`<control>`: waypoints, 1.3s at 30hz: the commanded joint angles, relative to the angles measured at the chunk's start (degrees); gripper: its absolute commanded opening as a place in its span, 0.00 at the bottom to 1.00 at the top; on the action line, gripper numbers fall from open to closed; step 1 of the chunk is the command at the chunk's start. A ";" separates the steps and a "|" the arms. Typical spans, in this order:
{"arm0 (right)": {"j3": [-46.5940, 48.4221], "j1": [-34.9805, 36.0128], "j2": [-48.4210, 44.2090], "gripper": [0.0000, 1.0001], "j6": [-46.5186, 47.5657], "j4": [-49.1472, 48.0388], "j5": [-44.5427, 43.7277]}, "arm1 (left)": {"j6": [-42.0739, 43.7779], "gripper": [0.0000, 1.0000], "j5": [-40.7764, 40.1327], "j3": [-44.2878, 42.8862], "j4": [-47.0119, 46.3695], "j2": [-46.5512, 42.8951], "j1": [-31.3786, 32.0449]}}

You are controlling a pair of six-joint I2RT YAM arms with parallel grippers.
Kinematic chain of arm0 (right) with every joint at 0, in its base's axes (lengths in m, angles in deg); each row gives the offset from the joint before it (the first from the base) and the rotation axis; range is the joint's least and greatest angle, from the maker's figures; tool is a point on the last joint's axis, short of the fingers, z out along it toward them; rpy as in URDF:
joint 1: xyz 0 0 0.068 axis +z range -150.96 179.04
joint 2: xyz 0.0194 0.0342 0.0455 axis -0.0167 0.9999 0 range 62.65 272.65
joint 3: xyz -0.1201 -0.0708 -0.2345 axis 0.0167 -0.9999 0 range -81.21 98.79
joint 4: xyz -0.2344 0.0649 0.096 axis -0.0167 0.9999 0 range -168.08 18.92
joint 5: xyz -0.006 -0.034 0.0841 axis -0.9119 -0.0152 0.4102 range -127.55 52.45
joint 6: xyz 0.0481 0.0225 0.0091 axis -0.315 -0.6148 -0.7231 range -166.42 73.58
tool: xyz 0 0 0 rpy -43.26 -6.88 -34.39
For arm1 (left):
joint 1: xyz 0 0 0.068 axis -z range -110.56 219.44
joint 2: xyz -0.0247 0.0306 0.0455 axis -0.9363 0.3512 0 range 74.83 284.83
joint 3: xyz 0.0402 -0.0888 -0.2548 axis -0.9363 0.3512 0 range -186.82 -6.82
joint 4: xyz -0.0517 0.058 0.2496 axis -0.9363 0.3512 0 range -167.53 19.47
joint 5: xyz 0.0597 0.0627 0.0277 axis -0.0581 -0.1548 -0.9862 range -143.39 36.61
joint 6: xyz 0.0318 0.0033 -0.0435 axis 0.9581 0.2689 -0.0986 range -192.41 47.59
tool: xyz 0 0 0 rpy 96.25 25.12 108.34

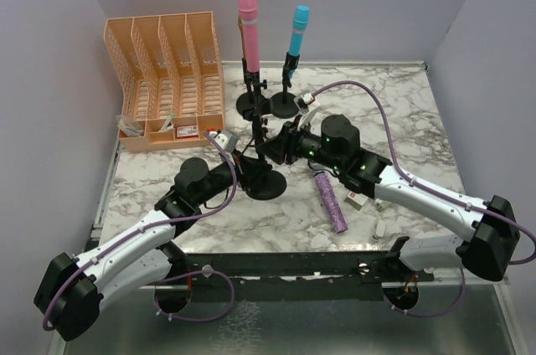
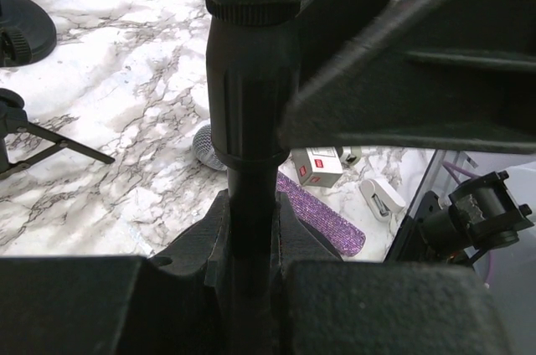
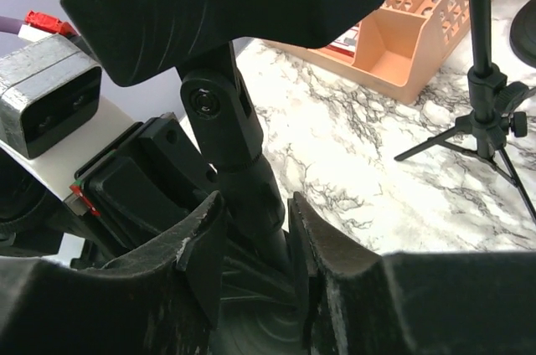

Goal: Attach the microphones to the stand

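1. Top view: the left gripper [image 1: 241, 164] and right gripper [image 1: 270, 148] meet at the black stand [image 1: 266, 181]. A pink microphone [image 1: 247, 16] and a blue microphone [image 1: 299, 27] stand up behind. A purple microphone [image 1: 332, 202] lies on the table [image 1: 402, 120].
2. Left wrist: its fingers [image 2: 201, 246] pinch the stand's thin pole. The purple microphone lies behind.
3. Right wrist: its fingers [image 3: 199, 254] press on the pole from both sides.

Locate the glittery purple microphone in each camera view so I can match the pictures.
Top external: the purple microphone lies flat, right of centre, just right of the front stand base.
Left wrist: lower centre, behind the pole; its glitter body shows right of the pole, its silver head left of it.
Right wrist: not in it.
Shared landmark: the front stand, seen as the thick pole in the left wrist view and the stem in the right wrist view.
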 commanded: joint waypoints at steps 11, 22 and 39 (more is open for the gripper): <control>-7.04 -9.30 -6.83 0.19 1.93 -8.05 24.35 | -5.22 0.00 20.63 -3.96 -1.06 -4.95 -0.20; -7.00 -12.42 -7.59 0.22 -8.43 -21.39 45.87 | -4.15 0.00 21.32 -7.83 -0.97 -3.59 -0.16; 0.62 -1.57 -6.80 0.64 0.65 7.05 -11.76 | -1.47 0.00 6.67 -7.30 -0.53 4.39 -0.18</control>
